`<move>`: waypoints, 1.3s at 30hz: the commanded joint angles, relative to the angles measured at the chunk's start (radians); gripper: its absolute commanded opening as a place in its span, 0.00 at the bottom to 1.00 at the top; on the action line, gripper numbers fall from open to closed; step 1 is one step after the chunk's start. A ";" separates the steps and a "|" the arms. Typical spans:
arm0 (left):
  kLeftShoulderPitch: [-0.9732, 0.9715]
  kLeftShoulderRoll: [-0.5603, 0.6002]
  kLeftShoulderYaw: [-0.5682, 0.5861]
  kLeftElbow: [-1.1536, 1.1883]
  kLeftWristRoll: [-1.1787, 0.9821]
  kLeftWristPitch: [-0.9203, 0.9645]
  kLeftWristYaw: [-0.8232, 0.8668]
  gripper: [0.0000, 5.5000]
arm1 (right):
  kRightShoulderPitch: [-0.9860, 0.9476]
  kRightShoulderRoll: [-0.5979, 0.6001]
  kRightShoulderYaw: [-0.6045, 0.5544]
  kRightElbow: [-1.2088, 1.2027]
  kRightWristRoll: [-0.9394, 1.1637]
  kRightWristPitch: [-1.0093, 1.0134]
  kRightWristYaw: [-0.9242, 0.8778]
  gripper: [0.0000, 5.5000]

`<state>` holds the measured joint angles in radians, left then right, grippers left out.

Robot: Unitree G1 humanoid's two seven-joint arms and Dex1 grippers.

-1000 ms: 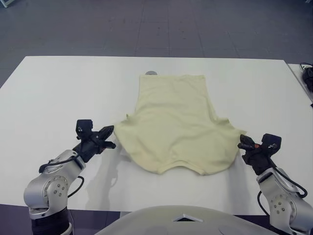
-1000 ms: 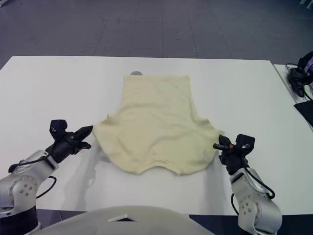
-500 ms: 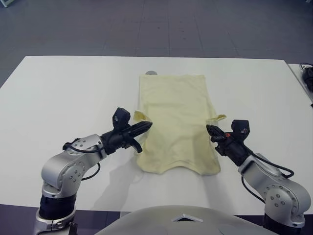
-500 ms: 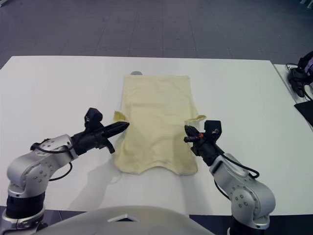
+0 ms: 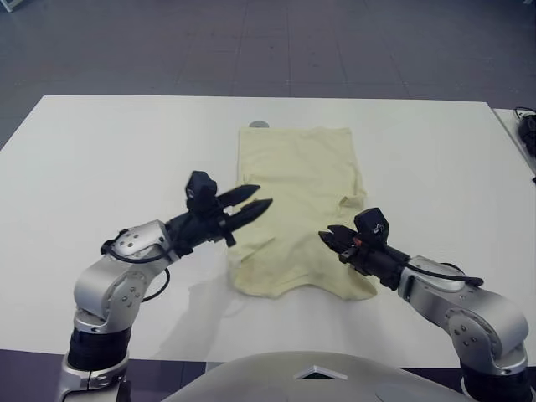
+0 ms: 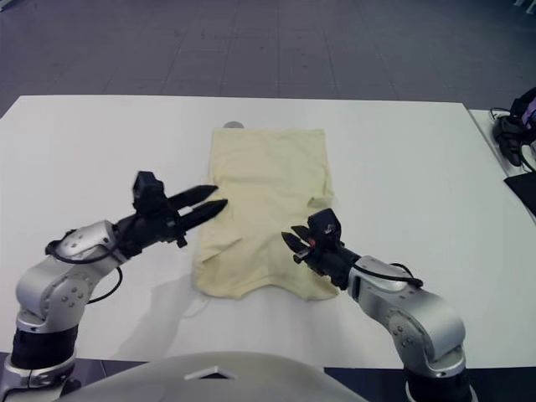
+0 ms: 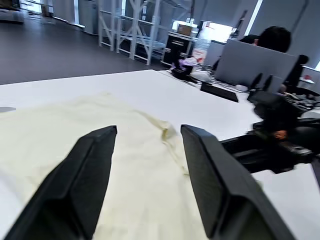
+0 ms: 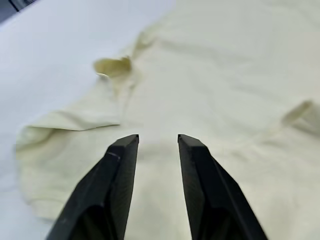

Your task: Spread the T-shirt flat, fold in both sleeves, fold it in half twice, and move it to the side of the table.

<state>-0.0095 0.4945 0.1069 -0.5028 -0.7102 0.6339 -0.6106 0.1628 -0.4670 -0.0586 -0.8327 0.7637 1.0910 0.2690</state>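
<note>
A pale yellow T-shirt (image 5: 297, 184) lies on the white table (image 5: 100, 151), collar end toward me, with both sleeves turned inward onto its body. My left gripper (image 5: 255, 199) hovers open well above the shirt's left side, nothing between its fingers (image 7: 95, 170). My right gripper (image 5: 332, 238) hovers open over the lower right part, close to the folded-in right sleeve (image 5: 350, 201). In the right wrist view its own gripper (image 8: 156, 139) is open above wrinkled cloth (image 8: 235, 100). The left wrist view shows the right arm's gripper (image 7: 280, 145) farther off.
A small grey round spot (image 5: 259, 125) sits at the shirt's far edge. Dark gear (image 6: 511, 134) rests on a neighbouring surface past the table's right edge. Bare tabletop stretches wide on both sides of the shirt.
Both grippers carried the sleeves inward over the shirt and let them go; they now stand open. The shirt has become a narrower strip.
</note>
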 commanded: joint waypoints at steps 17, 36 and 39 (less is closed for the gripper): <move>-0.336 0.019 -0.270 0.800 0.592 -0.594 -0.176 0.98 | -0.390 0.067 0.565 0.592 -0.535 -0.461 0.202 0.88; -0.413 0.100 -0.297 0.923 0.708 -0.764 -0.303 0.98 | -0.351 0.078 0.618 0.581 -0.707 -0.422 0.235 0.98; -0.441 0.083 -0.320 0.959 0.734 -0.787 -0.301 0.98 | -0.344 0.083 0.622 0.573 -0.715 -0.413 0.240 0.98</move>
<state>-0.4022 0.5842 -0.1908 0.4230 -0.0124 -0.1297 -0.9084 -0.2083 -0.3703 0.5542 -0.2619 0.0654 0.6437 0.4991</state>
